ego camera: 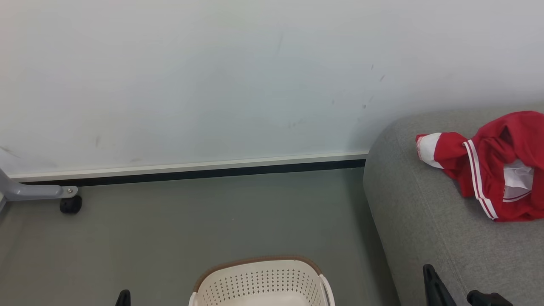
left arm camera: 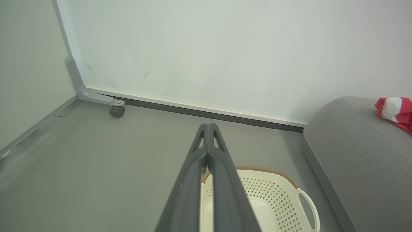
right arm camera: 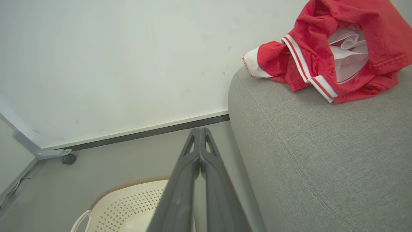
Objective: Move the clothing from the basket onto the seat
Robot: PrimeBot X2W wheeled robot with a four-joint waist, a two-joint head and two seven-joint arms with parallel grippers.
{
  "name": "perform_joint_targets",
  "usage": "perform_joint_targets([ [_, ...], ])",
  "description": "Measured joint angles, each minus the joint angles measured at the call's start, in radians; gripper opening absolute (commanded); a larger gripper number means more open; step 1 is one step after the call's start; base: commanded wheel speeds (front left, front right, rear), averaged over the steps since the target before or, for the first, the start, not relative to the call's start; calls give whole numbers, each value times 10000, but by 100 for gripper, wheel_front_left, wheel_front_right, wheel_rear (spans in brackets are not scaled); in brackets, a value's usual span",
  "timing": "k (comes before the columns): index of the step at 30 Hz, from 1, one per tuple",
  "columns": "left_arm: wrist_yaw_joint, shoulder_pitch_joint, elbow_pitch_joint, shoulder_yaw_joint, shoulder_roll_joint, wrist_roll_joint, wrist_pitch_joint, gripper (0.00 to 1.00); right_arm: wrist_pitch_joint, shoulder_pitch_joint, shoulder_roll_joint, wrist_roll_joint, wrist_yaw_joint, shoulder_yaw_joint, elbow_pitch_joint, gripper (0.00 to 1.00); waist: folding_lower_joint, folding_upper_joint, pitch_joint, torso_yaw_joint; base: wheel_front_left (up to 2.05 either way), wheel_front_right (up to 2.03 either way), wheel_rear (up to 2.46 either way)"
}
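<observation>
The red clothing (ego camera: 497,165) lies in a crumpled heap on the grey seat (ego camera: 425,221), its white cuff toward the seat's rounded end and its white lining showing. The right wrist view shows the clothing (right arm camera: 322,48) at the top right on the seat (right arm camera: 322,154). The cream basket (ego camera: 261,280) stands on the floor left of the seat; the part of its inside that shows holds nothing. My left gripper (left arm camera: 208,127) is shut and empty left of the basket (left arm camera: 270,193). My right gripper (right arm camera: 199,130) is shut and empty, to the right of the basket (right arm camera: 128,206).
A pale wall with a dark baseboard (ego camera: 191,172) runs behind the grey floor (ego camera: 212,221). A grey metal leg on a black caster (ego camera: 70,205) stands at the far left by the wall. The seat's edge (left arm camera: 360,154) rises close beside the basket.
</observation>
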Motion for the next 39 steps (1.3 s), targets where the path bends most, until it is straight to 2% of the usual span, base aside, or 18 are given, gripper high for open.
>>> perform_joint_targets([
  [39, -872, -911, 527, 945, -617, -4159, 1304, 0, 1317, -541, 384, 4583, 842, -1467, 299, 0, 0, 0, 256, 12, 0, 0, 0],
])
